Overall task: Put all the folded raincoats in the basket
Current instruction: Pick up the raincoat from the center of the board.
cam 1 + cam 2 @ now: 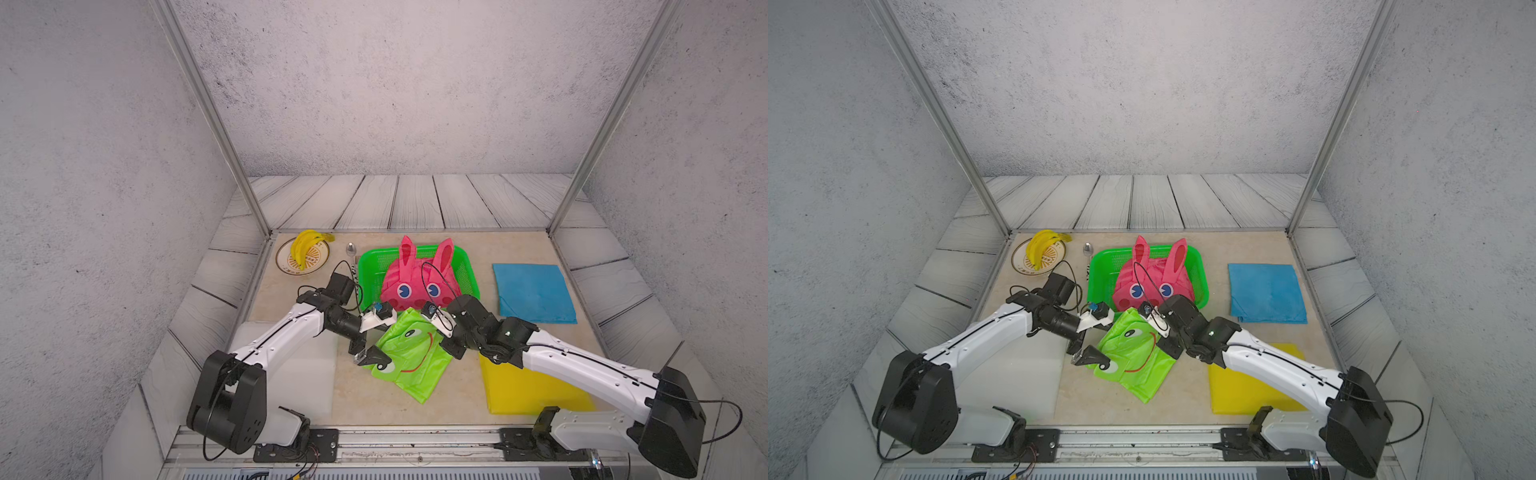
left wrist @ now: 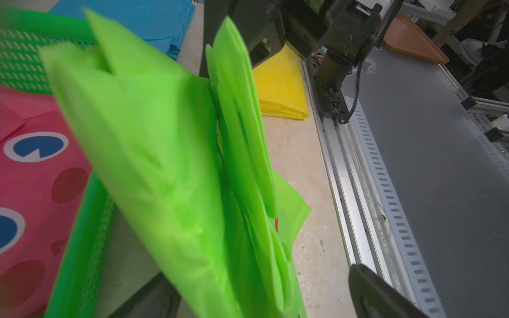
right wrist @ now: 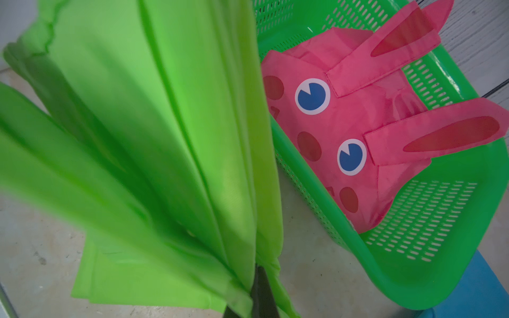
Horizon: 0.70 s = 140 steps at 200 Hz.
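Note:
The folded raincoat (image 1: 409,357) (image 1: 1133,357) is lime green with a frog face. It hangs tilted just in front of the near rim of the bright green basket (image 1: 365,270) (image 1: 1100,270). My right gripper (image 1: 444,347) (image 3: 261,291) is shut on the raincoat's right edge, and the cloth (image 3: 154,137) fans out from the pinch. My left gripper (image 1: 368,353) (image 2: 261,297) is open at the raincoat's left side, its fingers wide apart with the cloth (image 2: 170,165) between them. A pink bunny raincoat (image 1: 411,282) (image 3: 358,132) lies inside the basket (image 3: 440,261).
A plate with bananas (image 1: 302,257) and a spoon (image 1: 351,249) sit at the back left. A blue folded cloth (image 1: 534,293) lies right of the basket, and a yellow one (image 1: 532,390) under my right arm. A white board (image 1: 299,365) lies under my left arm.

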Tool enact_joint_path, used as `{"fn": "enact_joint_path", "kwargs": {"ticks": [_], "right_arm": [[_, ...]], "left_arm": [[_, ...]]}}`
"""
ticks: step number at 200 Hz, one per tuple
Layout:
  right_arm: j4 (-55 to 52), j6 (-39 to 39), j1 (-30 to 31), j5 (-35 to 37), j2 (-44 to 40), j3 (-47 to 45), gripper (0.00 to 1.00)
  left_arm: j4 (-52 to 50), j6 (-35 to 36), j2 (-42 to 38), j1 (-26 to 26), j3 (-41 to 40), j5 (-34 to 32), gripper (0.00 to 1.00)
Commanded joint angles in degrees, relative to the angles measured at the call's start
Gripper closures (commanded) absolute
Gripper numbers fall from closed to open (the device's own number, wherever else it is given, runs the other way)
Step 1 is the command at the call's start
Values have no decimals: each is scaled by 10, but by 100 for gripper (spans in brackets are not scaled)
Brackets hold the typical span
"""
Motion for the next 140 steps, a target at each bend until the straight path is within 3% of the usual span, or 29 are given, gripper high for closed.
{"fn": "enact_joint_path", "kwargs": {"ticks": [1, 8, 25, 42, 59, 74, 105, 130, 140], "right_arm": [[26, 19, -2, -24, -17, 2, 100], [33, 21, -2, -28, -22, -2, 100], [50, 19, -2, -43, -40, -13, 100], [52, 0, -2, -62, -60, -24, 100], [37, -29, -3, -73, -79, -33, 100], [10, -70, -4, -106, -98, -38, 100], [-59, -97, -8, -173, -120, -17, 50], [-107, -84, -18, -231, -124, 9, 5], [-113, -68, -24, -240, -121, 17, 0]], "left_arm": [[54, -49, 9, -19, -5, -32, 6], [56, -52, 12, -23, -3, -33, 13], [56, -57, 7, -25, 2, -29, 43], [37, -41, 0, -24, 14, -29, 66], [-19, 0, 0, -24, 43, -25, 81], [-76, 38, -1, -23, 72, -19, 86], [-180, 133, 0, -23, 120, -16, 97], [-247, 197, 1, -23, 153, -24, 98], [-270, 229, 2, -23, 163, -28, 98]]}}
